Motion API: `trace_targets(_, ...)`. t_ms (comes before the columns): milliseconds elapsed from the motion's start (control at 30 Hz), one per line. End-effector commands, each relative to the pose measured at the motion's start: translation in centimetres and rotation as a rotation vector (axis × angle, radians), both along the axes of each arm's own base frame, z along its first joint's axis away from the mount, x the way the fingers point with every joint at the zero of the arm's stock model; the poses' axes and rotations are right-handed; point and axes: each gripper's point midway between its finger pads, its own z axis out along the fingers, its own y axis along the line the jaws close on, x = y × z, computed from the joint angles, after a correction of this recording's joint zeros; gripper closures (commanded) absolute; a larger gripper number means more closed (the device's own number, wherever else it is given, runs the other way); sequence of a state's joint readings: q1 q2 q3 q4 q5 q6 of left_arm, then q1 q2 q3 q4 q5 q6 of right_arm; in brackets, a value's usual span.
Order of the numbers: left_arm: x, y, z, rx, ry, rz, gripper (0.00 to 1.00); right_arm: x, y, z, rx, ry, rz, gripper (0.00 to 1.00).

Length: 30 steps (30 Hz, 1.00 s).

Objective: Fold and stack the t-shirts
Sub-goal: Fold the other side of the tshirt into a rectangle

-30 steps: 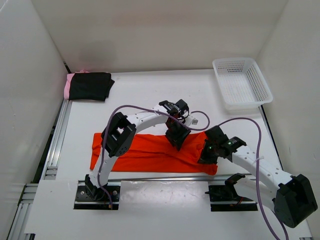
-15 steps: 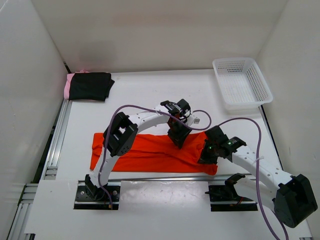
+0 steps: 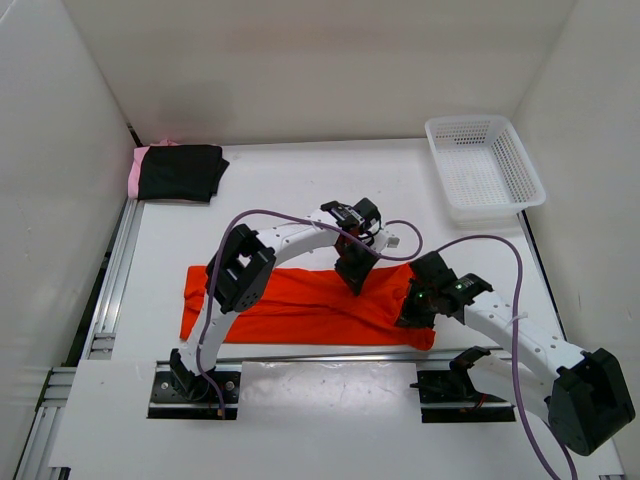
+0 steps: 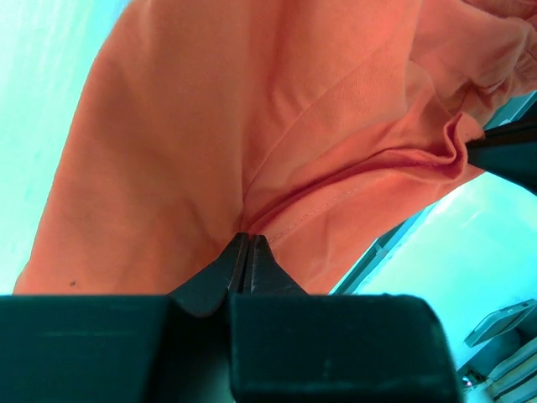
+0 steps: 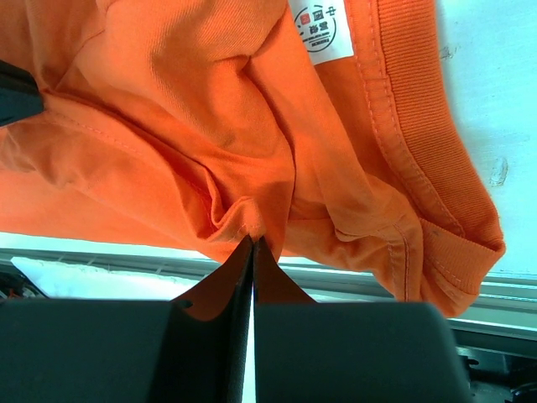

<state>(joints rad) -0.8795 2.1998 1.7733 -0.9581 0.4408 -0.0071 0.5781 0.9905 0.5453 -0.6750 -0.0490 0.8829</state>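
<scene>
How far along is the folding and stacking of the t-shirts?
Done, it seems: the black shirt lies folded on the pink shirt, far left. In hand: the orange shirt, a long strip, is pinched by the left hand and the right hand. Left: finish folding it, then stack it.

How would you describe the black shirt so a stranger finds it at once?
Look at the white table, then its far left corner. There a folded black shirt lies on a pink shirt, whose edge peeks out at the left. Unlike the orange shirt spread near the front, it is dark and folded.
</scene>
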Motion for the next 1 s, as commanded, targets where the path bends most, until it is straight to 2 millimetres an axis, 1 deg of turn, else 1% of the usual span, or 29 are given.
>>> trace_targets(0, -0.1, -0.7, 4.6, -0.093, -0.051, -0.016, 0.90, 0.2, -0.3, 0.1, -0.022, -0.019, 0.002, 1.00)
trace_targets(33, -0.2, -0.5, 5.0, -0.098, -0.056, -0.016, 0.90, 0.1, -0.4, 0.0, -0.027, -0.012, 0.002, 1.00)
trace_targets(67, -0.5, -0.2, 5.7, -0.107, -0.062, -0.017, 0.90, 0.5, -0.4, 0.4, -0.026, -0.033, -0.003, 1.00)
trace_targets(133, -0.8, 0.2, 6.3, -0.123, -0.048, -0.014, 0.90, 0.7, -0.6, 1.0, -0.033, -0.050, 0.002, 1.00)
trace_targets(167, -1.0, 0.5, 6.6, -0.125, -0.050, -0.014, 0.90, 1.2, -0.3, 1.7, -0.024, -0.072, 0.011, 1.00)
trace_targets(200, -0.8, 0.9, 6.6, -0.124, -0.050, -0.003, 0.90, 1.7, -0.2, 2.2, -0.025, -0.091, 0.006, 1.00)
trace_targets(233, -0.8, 0.6, 6.9, -0.147, -0.050, -0.008, 0.90, 2.0, 0.0, 2.6, -0.024, -0.101, 0.015, 1.00)
trace_targets(267, -0.4, 0.9, 6.7, -0.152, -0.043, 0.005, 0.90, 2.5, 0.0, 2.9, -0.037, -0.115, 0.027, 1.00)
trace_targets(300, 0.4, 1.4, 7.0, -0.164, -0.056, 0.026, 0.90, 3.8, 0.2, 4.0, -0.038, -0.151, 0.017, 1.00)
trace_targets(333, 1.1, 1.4, 7.1, -0.174, -0.066, 0.038, 0.90, 4.4, 0.1, 4.1, -0.054, -0.148, 0.028, 1.00)
trace_targets(367, 1.8, 2.2, 6.8, -0.166, -0.061, 0.061, 0.90, 5.6, 0.2, 5.0, -0.059, -0.174, 0.021, 1.00)
trace_targets(400, 2.4, 2.4, 6.5, -0.163, -0.073, 0.075, 0.90, 6.1, 0.2, 5.1, -0.067, -0.174, 0.023, 1.00)
trace_targets(433, 2.9, 2.5, 6.6, -0.169, -0.081, 0.085, 0.90, 6.8, -0.1, 4.5, -0.095, -0.150, 0.033, 1.00)
trace_targets(467, 3.7, 3.0, 6.2, -0.161, -0.096, 0.104, 0.90, 7.7, 0.1, 5.1, -0.097, -0.160, 0.035, 1.00)
trace_targets(500, 3.6, 3.3, 6.0, -0.150, -0.102, 0.108, 0.90, 8.0, 0.3, 4.9, -0.106, -0.152, 0.046, 1.00)
trace_targets(533, 4.0, 3.2, 6.0, -0.152, -0.122, 0.113, 0.90, 8.6, 0.3, 4.3, -0.116, -0.132, 0.037, 1.00)
trace_targets(567, 4.6, 3.9, 5.5, -0.126, -0.136, 0.132, 0.90, 9.0, 0.1, 4.1, -0.126, -0.125, 0.040, 1.00)
trace_targets(600, 5.0, 3.8, 5.6, -0.129, -0.152, 0.136, 0.90, 9.5, 0.4, 4.1, -0.123, -0.132, 0.040, 1.00)
trace_targets(633, 5.0, 3.8, 5.6, -0.129, -0.152, 0.136, 0.90, 10.1, 0.4, 3.6, -0.132, -0.123, 0.040, 1.00)
trace_targets(667, 5.1, 4.0, 5.0, -0.114, -0.153, 0.139, 0.90, 10.3, 0.0, 3.2, -0.141, -0.106, 0.028, 1.00)
trace_targets(700, 5.1, 4.0, 4.6, -0.106, -0.146, 0.139, 0.88, 10.5, 0.1, 3.0, -0.144, -0.099, 0.028, 1.00)
trace_targets(733, 5.2, 4.1, 4.5, -0.100, -0.152, 0.142, 0.87, 10.6, -0.3, 2.3, -0.157, -0.073, 0.015, 1.00)
trace_targets(767, 4.8, 3.8, 4.2, -0.094, -0.146, 0.131, 0.85, 11.0, -0.5, 2.3, -0.159, -0.069, 0.003, 1.00)
trace_targets(833, 5.1, 3.8, 3.9, -0.085, -0.151, 0.134, 0.82, 10.9, -0.7, 1.5, -0.165, -0.041, 0.007, 1.00)
trace_targets(867, 4.8, 3.5, 3.9, -0.085, -0.151, 0.125, 0.82, 11.5, -0.5, 1.9, -0.157, -0.060, 0.005, 1.00)
trace_targets(900, 5.2, 3.5, 3.7, -0.077, -0.161, 0.130, 0.81, 11.5, -0.8, 1.3, -0.167, -0.037, -0.005, 1.00)
trace_targets(933, 5.1, 3.5, 3.3, -0.071, -0.155, 0.129, 0.78, 11.8, -0.7, 1.6, -0.165, -0.048, 0.003, 0.96)
trace_targets(967, 5.5, 3.5, 3.5, -0.066, -0.173, 0.135, 0.76, 12.3, -0.8, 1.6, -0.165, -0.048, -0.006, 0.90)
